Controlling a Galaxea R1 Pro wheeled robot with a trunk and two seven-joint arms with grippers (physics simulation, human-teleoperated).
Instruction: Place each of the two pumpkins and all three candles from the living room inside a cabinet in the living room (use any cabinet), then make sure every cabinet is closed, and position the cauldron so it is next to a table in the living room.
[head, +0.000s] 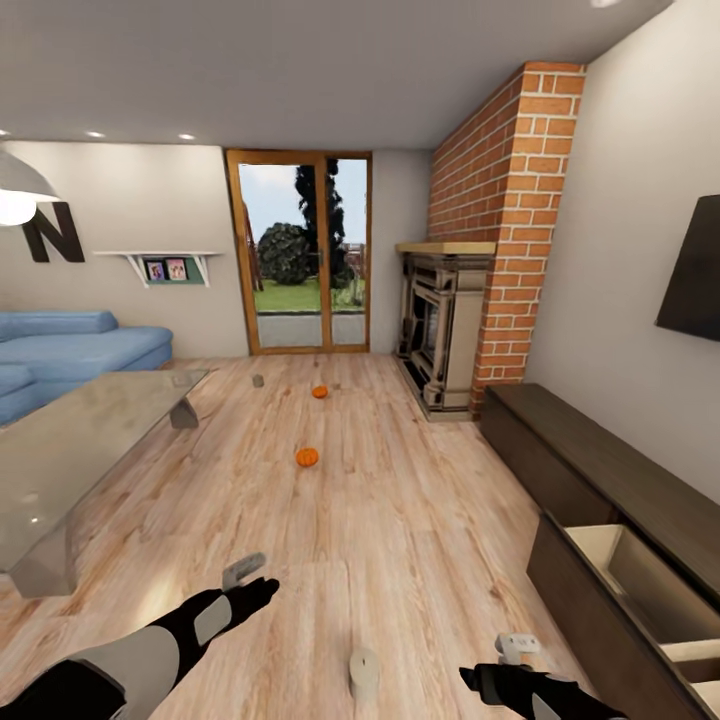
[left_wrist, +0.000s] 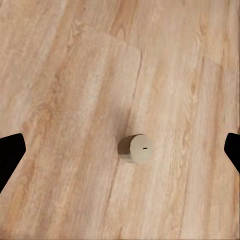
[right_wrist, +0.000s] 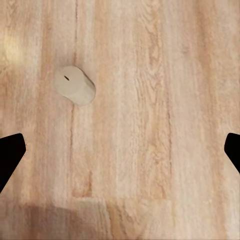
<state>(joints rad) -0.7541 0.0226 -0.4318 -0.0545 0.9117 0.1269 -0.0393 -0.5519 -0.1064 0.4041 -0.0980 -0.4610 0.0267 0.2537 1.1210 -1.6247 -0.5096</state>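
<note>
Two orange pumpkins sit on the wood floor, one mid-room (head: 307, 457) and one farther back (head: 320, 392). A cream candle (head: 363, 672) sits on the floor between my two grippers, apart from both; it shows below my left gripper (left_wrist: 136, 148) and below my right gripper (right_wrist: 75, 85). Another candle (head: 257, 380) stands far back near the table's end. My left gripper (head: 245, 580) (left_wrist: 120, 152) and right gripper (head: 512, 660) (right_wrist: 120, 152) hover open and hold nothing. The dark cabinet (head: 600, 470) runs along the right wall with a drawer (head: 640, 580) pulled out. The cauldron is out of view.
The glossy grey coffee table (head: 80, 440) stands at the left, with a blue sofa (head: 70, 350) behind it. A brick fireplace (head: 450, 320) sits beyond the cabinet, and glass doors (head: 300, 255) close the far wall. A dark TV (head: 695, 270) hangs over the cabinet.
</note>
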